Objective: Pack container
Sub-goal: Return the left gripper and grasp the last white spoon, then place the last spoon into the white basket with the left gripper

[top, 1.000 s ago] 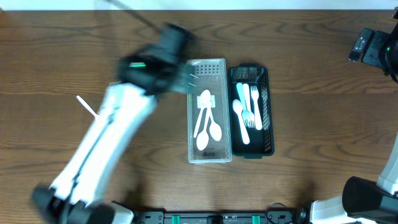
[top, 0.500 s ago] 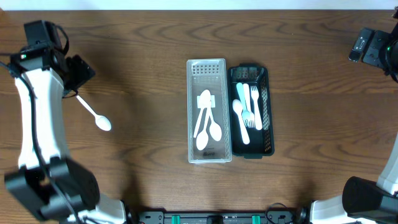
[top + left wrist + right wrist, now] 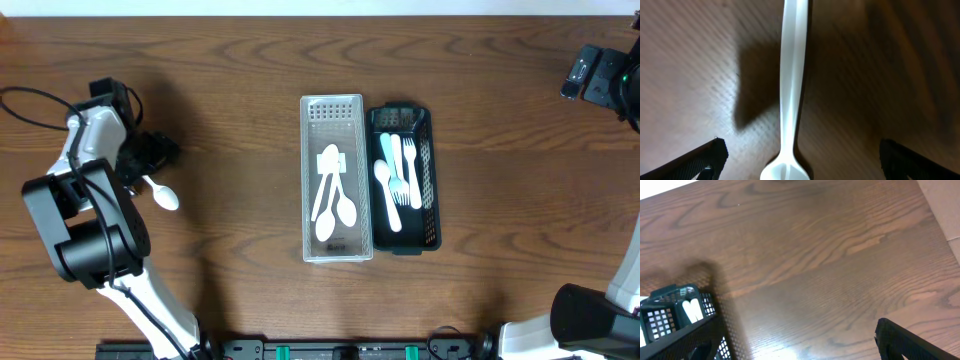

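Overhead, a white spoon [image 3: 161, 194] is being hovered over by the left gripper [image 3: 148, 165], well apart from the clear container [image 3: 337, 110]. Left wrist: its handle is being flanked by spread fingers [image 3: 700, 160]. Right wrist: the right gripper [image 3: 800, 340] is being held unclenched near a black basket [image 3: 670, 307].

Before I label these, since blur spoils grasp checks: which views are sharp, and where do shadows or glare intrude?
Overhead: sharp, evenly lit; the spoon at the left hand is clear. Left wrist: the spoon's handle is soft, too close, with a dark shadow on the table to its left. Right wrist: wood grain crisp, pale sheen near the lower edge, soft shadow beside the black basket.
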